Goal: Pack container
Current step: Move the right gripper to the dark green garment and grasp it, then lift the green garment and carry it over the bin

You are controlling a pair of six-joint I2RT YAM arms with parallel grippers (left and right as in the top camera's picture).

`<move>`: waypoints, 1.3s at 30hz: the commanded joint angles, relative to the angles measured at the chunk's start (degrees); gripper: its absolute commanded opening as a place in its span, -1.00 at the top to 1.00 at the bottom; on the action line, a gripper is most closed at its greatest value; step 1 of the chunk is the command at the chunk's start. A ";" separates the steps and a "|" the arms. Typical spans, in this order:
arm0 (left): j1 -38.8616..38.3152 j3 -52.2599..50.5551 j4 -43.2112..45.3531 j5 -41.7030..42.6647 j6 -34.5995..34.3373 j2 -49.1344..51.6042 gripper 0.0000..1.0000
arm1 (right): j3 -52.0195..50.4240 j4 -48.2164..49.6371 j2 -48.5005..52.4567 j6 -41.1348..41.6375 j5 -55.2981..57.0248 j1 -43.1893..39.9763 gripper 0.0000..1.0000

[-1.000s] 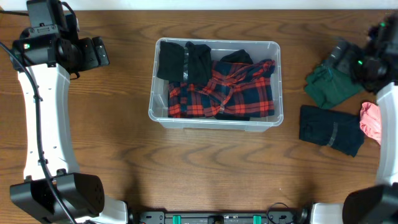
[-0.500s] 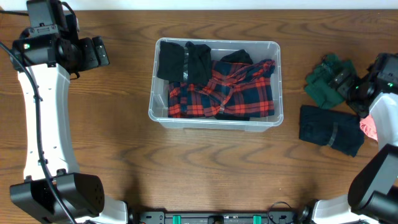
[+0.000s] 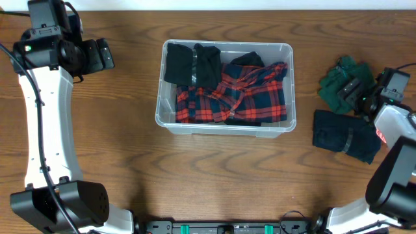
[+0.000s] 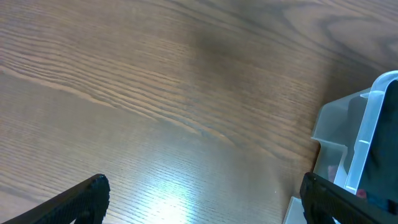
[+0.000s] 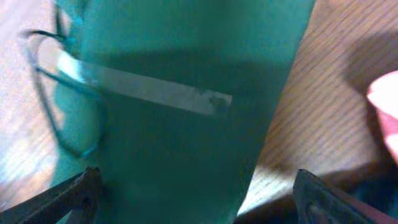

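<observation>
The clear plastic container [image 3: 286, 49] stands mid-table and holds a red plaid shirt [image 3: 234, 97] and black garments [image 3: 195, 65]. Its corner shows in the left wrist view [image 4: 364, 140]. A green garment [image 3: 338, 84] lies on the table to its right, and fills the right wrist view [image 5: 186, 106]. My right gripper [image 3: 356, 90] is open and low over the green garment, jaws spread wide around its folded edge. My left gripper [image 3: 104, 54] is open and empty above bare table left of the container.
A dark navy folded garment [image 3: 344, 135] lies in front of the green one. A pink garment [image 3: 385, 133] lies at the right edge, partly under my right arm; it also shows in the right wrist view [image 5: 385, 112].
My right arm has come down and moved back a little toward me, over the green garment. The left arm has not moved.
</observation>
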 commanded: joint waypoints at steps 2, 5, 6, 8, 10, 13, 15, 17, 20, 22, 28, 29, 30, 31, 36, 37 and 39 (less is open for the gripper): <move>0.17 0.70 -0.15 -0.11 -0.11 -0.26 -0.96 | -0.76 1.51 4.44 0.50 0.15 -0.48 -0.88; 0.17 0.70 -0.15 -0.11 -0.11 -0.26 -0.96 | -0.76 3.21 6.34 0.50 -0.52 -0.48 -0.84; 0.17 0.70 -0.15 -0.11 -0.11 -0.26 -0.96 | -0.76 3.80 6.64 0.50 -0.96 -0.48 -0.83; 0.17 0.70 -0.15 -0.11 -0.11 -0.26 -0.96 | -0.76 5.05 7.28 0.50 -1.49 -0.48 -0.78; 0.17 0.70 -0.15 -0.11 -0.11 -0.26 -0.96 | -0.76 6.03 7.43 0.46 -1.79 -0.44 -0.68; 0.17 0.70 -0.15 -0.11 -0.11 -0.26 -0.96 | -0.74 7.08 7.43 0.44 -2.47 -0.44 -0.35; 0.17 0.70 -0.15 -0.11 -0.11 -0.26 -0.96 | -0.74 7.37 7.41 -0.04 -3.37 -0.44 0.13; 0.17 0.70 -0.15 -0.11 -0.11 -0.26 -0.96 | -0.70 7.45 7.17 -0.63 -4.61 -0.42 0.70; 0.17 0.70 -0.15 -0.11 -0.11 -0.26 -0.96 | -0.66 7.41 5.79 -0.87 -5.90 -0.42 0.96; 0.17 0.70 -0.15 -0.11 -0.11 -0.26 -0.96 | -0.63 7.39 3.69 -1.77 -6.86 -0.42 0.97; 0.17 0.70 -0.15 -0.11 -0.11 -0.26 -0.96 | 0.15 6.23 -8.04 -6.62 -14.01 -0.31 0.97; 0.17 0.70 -0.15 -0.11 -0.11 -0.26 -0.96 | 0.50 6.08 -10.86 -8.41 -17.57 -0.24 0.97; 0.17 0.70 -0.15 -0.11 -0.11 -0.26 -0.96 | 0.66 6.03 -12.57 -9.14 -19.69 -0.20 0.98; 0.17 0.70 -0.15 -0.11 -0.11 -0.26 -0.96 | 0.81 6.03 -14.71 -9.84 -22.16 -0.02 0.97; 0.17 0.70 -0.15 -0.11 -0.11 -0.26 -0.96 | 1.27 6.56 -24.63 -11.74 -33.99 1.62 0.97; 0.17 0.70 -0.15 -0.11 -0.11 -0.26 -0.96 | 1.27 6.56 -26.27 -11.76 -35.60 2.43 0.98; 0.17 0.70 -0.15 -0.11 -0.11 -0.26 -0.96 | 1.27 6.64 -28.68 -11.78 -38.62 4.39 0.98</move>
